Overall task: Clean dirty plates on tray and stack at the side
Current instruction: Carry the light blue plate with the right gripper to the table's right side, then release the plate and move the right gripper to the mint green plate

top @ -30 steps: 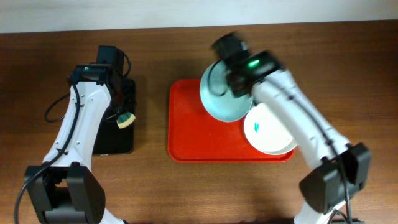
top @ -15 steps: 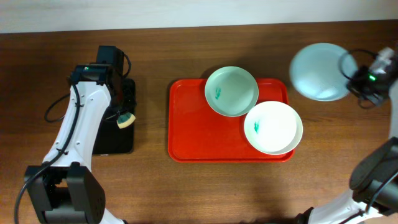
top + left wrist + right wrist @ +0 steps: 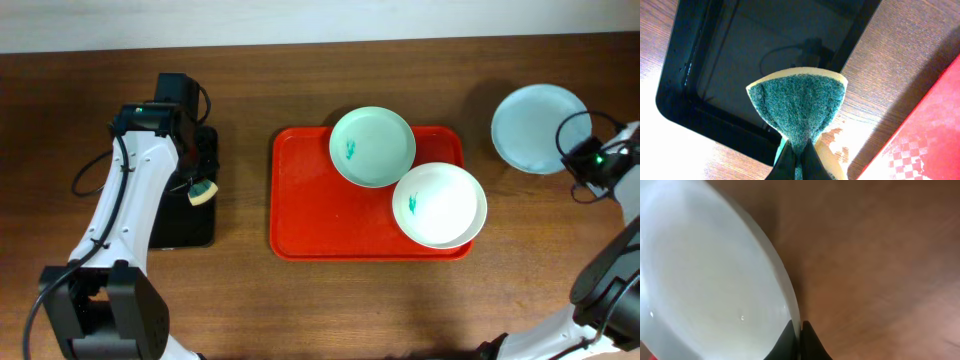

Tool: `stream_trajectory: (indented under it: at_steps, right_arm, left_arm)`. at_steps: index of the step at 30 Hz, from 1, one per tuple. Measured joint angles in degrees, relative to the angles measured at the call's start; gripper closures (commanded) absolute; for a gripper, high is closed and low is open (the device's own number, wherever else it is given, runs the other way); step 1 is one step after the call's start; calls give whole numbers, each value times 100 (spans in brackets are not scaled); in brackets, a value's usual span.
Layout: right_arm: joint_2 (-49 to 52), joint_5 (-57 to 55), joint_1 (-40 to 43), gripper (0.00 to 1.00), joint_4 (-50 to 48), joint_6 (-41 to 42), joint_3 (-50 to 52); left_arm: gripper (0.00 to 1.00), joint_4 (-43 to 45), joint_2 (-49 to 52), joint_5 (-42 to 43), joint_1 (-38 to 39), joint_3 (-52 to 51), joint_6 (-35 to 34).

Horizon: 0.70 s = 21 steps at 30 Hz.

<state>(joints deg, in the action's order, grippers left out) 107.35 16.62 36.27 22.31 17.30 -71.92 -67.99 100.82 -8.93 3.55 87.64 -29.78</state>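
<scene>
Blue plate, rim clamped in the right tool, lies inward of it over the worktop, off the tray; left tool, pinching a sponge, is farther from the smeared plates.

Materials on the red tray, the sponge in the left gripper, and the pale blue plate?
The red tray: moulded plastic, likely; semi-gloss, fine checkered texture in the left wrist view. The sponge in the left gripper: yellow foam with a coarse green fibrous scouring face. The pale blue plate, rim pinched by the right gripper: smooth, glossy; melamine or glazed ceramic, can't tell.
</scene>
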Motion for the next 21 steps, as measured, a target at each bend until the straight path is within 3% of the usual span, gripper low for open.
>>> stream_trajectory:
  at_steps: [5,7,9,11,16,21]
  right_arm:
    - [225,-120,-391,96,-105,81,0]
    - [291,-278,-472,88,-70,94,0]
    - [326,-393,-487,59,-57,98,0]
    - [330,-474,-487,19,-28,133,0]
    - [330,-516,-487,15,741,157,-254]
    - [308,-57,-584,11,1893,-203,-1596]
  left_arm:
    - [100,2,0,0,0,0,0]
    - [100,0,0,0,0,0,0]
    - [100,2,0,0,0,0,0]
    - [100,0,0,0,0,0,0]
    - [100,0,0,0,0,0,2]
    - [100,0,0,0,0,0,20]
